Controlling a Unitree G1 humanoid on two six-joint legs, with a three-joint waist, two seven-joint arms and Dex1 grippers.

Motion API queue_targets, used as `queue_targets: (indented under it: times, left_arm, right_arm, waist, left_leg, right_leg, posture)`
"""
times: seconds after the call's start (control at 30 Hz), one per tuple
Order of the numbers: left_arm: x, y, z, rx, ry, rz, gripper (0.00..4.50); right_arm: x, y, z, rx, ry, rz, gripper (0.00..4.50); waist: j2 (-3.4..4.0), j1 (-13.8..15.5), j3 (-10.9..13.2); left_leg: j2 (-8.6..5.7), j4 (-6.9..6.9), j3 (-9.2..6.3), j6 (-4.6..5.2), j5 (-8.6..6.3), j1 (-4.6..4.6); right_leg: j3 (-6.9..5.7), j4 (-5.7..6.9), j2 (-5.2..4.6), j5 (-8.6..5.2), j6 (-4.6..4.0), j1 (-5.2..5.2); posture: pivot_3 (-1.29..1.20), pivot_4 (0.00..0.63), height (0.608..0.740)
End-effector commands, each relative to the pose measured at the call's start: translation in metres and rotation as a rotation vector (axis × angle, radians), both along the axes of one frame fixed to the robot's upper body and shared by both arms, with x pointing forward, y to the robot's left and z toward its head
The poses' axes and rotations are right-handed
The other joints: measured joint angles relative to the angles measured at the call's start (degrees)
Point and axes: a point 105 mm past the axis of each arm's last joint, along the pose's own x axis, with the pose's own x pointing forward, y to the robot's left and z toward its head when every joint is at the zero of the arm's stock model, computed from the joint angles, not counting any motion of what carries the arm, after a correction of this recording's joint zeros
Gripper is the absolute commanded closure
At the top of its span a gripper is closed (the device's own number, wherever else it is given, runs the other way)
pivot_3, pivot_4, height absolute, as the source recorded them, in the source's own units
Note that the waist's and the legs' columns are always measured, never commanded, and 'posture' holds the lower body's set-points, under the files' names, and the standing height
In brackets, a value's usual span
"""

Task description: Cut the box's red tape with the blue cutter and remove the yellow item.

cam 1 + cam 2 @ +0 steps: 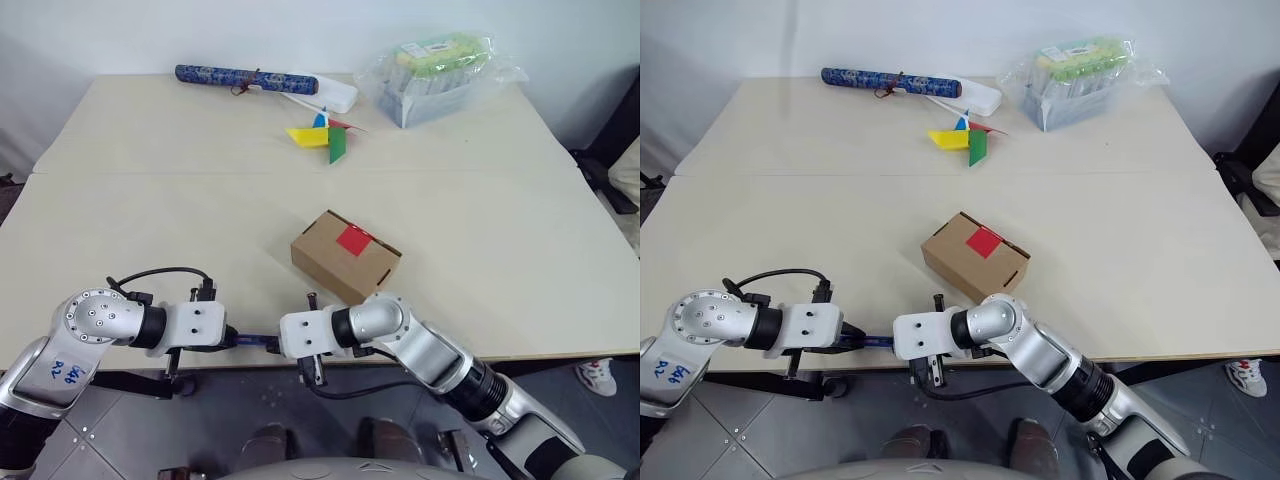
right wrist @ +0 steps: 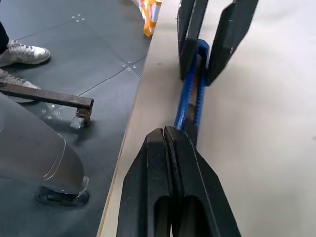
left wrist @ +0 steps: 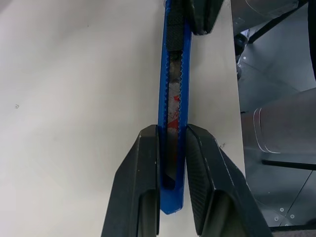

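The brown box [image 1: 345,258] lies closed near the middle of the table, with the red tape [image 1: 353,240] on its top face. Close to the table's front edge, my left gripper [image 3: 172,131] is shut on the blue cutter [image 3: 174,98], one finger on each long side of its rear end. The cutter lies level over the table edge, pointing at my right gripper [image 2: 165,131]. That gripper's fingers are pressed together with nothing between them. Their tips meet the cutter [image 2: 192,98] at its black slider end. The yellow item is out of view.
At the back of the table lie a dark-blue patterned roll [image 1: 240,77], a multicoloured paper pinwheel [image 1: 325,135] and a clear plastic-wrapped tray [image 1: 440,75]. Both hands hang at the table's front edge [image 1: 500,355], above the table top. A person's shoe [image 1: 600,375] shows right of the table.
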Motion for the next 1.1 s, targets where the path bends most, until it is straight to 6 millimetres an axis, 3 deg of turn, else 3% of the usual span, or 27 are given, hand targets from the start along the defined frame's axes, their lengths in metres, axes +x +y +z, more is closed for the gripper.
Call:
queue_targets:
  times: [0.03,0.3,1.1]
  left_arm:
    - [-0.008,0.0,-0.016,0.037,0.067,-0.019,4.1]
    - [-0.007,-0.002,-0.015,0.035,0.065,-0.027,4.1]
    - [-0.006,-0.004,-0.014,0.029,0.066,-0.026,4.1]
  right_arm:
    - [0.002,-0.003,0.024,0.064,-0.036,-0.006,4.45]
    - [0.008,-0.015,0.02,0.032,-0.048,-0.038,4.45]
    - [0.008,-0.013,-0.007,-0.043,-0.046,0.013,4.45]
  waist:
    - [0.0,0.0,0.0]
    - [0.0,0.1,0.0]
    - [0.05,0.1,0.0]
  left_leg:
    - [0.0,0.0,0.0,0.0,0.0,0.0]
    - [-0.01,-0.01,0.0,0.0,0.0,0.0]
    - [-0.01,0.0,0.0,0.0,0.0,0.01]
  right_leg:
    - [0.0,0.0,0.0,0.0,0.0,0.0]
    - [0.0,0.0,0.0,0.0,0.0,0.0]
    - [0.0,-0.01,0.0,0.0,0.0,0.03]
  posture:
    - [0.0,0.15,0.74]
    - [0.0,0.15,0.74]
    - [0.0,0.15,0.74]
